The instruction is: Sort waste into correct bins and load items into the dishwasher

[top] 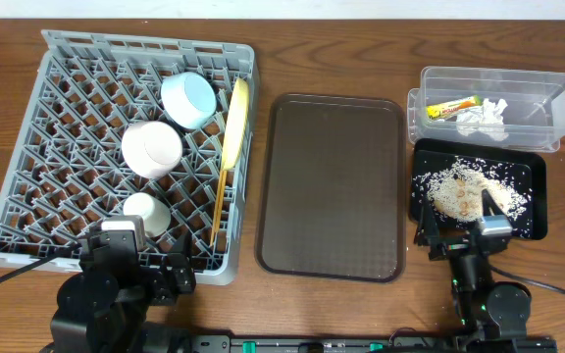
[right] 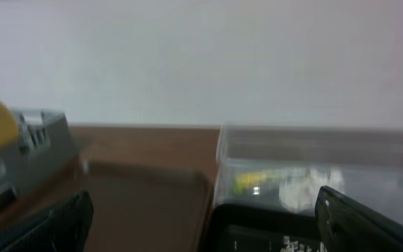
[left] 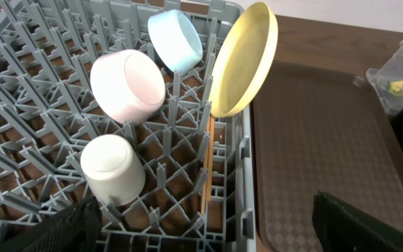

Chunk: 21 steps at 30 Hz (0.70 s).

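The grey dishwasher rack [top: 57, 118] holds a light blue bowl [top: 188, 98], a pale pink-white bowl [top: 152, 148], a small white cup [top: 147, 213], an upright yellow plate [top: 235, 118] and wooden chopsticks [top: 221, 201]. At the right, the clear tub [top: 547, 103] contains the snack wrapper [top: 454, 108] and the crumpled napkin [top: 483, 120]. Rice scraps [top: 464, 189] lie in the black tray [top: 528, 221]. My left gripper [left: 208, 234] is open over the rack's near edge, just short of the cup [left: 112, 168]. My right gripper [right: 208, 231] is open and empty at the black tray's near edge.
A large dark brown serving tray [top: 332, 186] lies between the rack and the bins. The rack's right rim [left: 242, 182] runs alongside it. Both arm bases sit at the table's front edge.
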Motion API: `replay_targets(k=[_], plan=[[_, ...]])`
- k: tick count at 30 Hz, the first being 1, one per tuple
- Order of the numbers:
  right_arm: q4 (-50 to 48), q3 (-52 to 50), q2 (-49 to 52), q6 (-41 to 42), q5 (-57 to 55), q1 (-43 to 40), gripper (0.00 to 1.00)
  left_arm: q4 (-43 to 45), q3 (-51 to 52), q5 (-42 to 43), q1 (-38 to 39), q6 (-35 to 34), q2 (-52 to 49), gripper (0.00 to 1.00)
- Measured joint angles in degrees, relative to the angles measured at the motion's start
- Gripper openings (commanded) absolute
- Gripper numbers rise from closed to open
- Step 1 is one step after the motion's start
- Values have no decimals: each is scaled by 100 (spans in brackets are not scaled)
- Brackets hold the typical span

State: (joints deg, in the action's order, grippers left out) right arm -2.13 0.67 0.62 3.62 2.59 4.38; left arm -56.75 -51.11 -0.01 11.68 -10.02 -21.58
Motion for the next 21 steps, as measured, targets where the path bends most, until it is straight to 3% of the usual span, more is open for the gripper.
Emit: replay_targets(k=[5,21], plan=[[586,-28,2,0,0,0,99,0,0,0,0,2,2,96],[597,-28,9,0,0,0,99,0,0,-2,0,2,0,96]])
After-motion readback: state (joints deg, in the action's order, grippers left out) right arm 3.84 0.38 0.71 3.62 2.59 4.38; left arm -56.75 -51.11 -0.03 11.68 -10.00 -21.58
